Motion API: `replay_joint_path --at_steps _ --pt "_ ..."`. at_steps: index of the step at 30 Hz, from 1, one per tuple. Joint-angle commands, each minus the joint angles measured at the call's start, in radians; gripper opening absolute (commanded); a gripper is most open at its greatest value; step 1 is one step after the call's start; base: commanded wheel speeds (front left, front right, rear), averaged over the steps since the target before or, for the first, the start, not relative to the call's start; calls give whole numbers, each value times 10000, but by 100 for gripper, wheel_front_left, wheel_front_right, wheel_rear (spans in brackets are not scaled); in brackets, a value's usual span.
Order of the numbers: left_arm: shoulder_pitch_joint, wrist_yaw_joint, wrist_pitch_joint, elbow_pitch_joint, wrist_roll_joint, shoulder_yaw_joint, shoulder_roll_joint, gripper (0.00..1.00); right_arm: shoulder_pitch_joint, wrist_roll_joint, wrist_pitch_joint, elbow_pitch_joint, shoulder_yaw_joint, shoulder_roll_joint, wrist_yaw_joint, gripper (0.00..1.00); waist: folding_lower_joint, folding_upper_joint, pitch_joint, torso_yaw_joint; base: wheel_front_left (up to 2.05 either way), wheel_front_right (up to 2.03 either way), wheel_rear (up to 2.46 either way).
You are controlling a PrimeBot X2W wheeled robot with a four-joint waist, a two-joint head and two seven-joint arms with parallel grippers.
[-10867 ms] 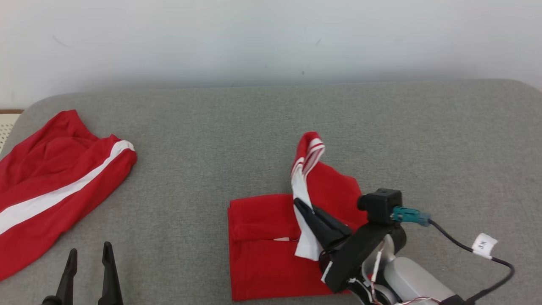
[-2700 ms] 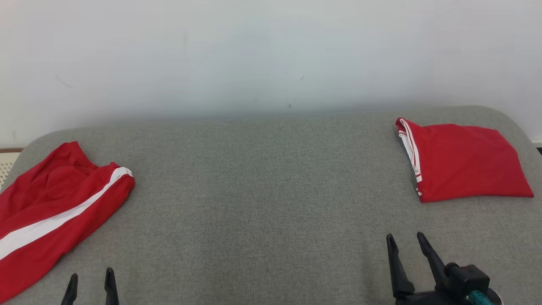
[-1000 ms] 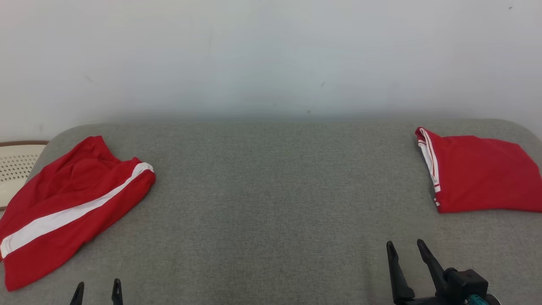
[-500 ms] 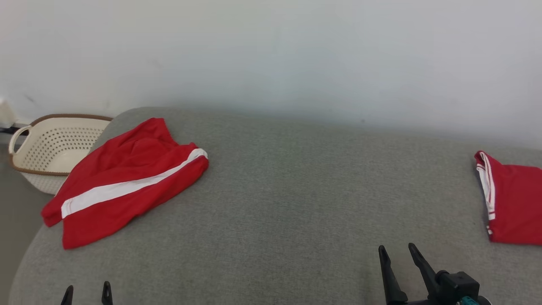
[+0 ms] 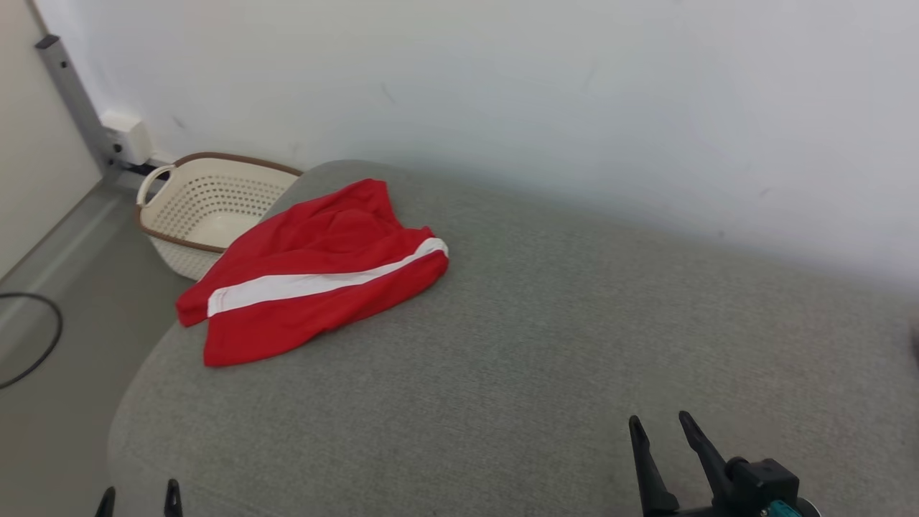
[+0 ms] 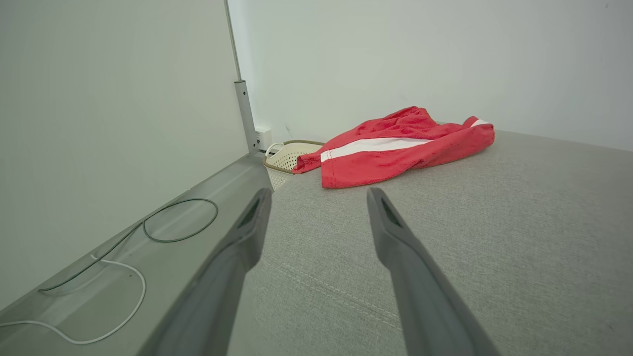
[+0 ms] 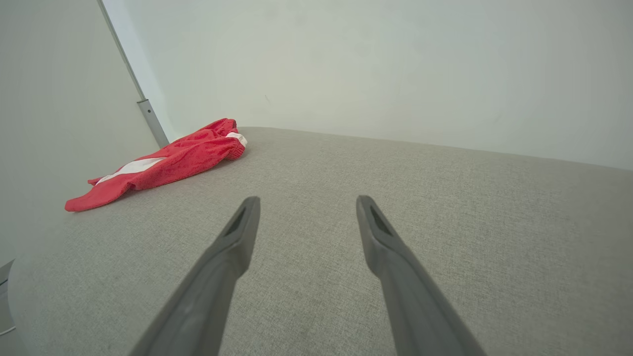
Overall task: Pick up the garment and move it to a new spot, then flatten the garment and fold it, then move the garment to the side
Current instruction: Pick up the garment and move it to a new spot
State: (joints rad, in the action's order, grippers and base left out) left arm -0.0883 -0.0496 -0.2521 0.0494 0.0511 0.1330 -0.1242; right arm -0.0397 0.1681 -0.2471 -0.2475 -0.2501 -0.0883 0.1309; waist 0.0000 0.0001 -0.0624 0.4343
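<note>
Head view: the garment (image 5: pixel 316 280) lies at the surface's (image 5: pixel 538 345) far-left end, nearer the empty, spread left gripper (image 5: pixel 138 499) than the equally spread right gripper (image 5: pixel 660 445). Left wrist: garment (image 6: pixel 395 148) ahead, stripe crosswise. Right wrist: garment (image 7: pixel 163 160) well off left.

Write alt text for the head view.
A crumpled red garment with a white stripe lies near the left end of a grey padded surface. A cream perforated basket sits on the floor beyond it. The left gripper and right gripper, both open, show at the bottom edge.
</note>
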Motion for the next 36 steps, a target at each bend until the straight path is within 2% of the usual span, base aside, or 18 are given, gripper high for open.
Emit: replay_joint_path --at_steps 1,18,25,31,36 --pt "-192 -67 -23 -68 24 85 -100 100 -144 64 -52 -12 -101 22 -4 100 0 -1 20 491 0 0 0" --pt "-433 -371 -80 -457 296 306 -65 100 -902 318 -162 -518 -778 -96 -4 100 0 -1 277 693 0 0 0" --pt "200 -141 -82 -338 243 -87 -183 100 -720 346 -190 -491 -652 -76 -4 100 0 -1 195 619 0 0 0" --pt "1138 238 67 -101 303 -384 -448 100 -540 269 -199 -380 -573 10 -4 100 0 -1 119 551 0 0 0" --pt "2349 571 187 272 403 -489 -828 100 -613 147 -203 -178 -734 56 -4 100 0 -1 342 90 0 0 0"
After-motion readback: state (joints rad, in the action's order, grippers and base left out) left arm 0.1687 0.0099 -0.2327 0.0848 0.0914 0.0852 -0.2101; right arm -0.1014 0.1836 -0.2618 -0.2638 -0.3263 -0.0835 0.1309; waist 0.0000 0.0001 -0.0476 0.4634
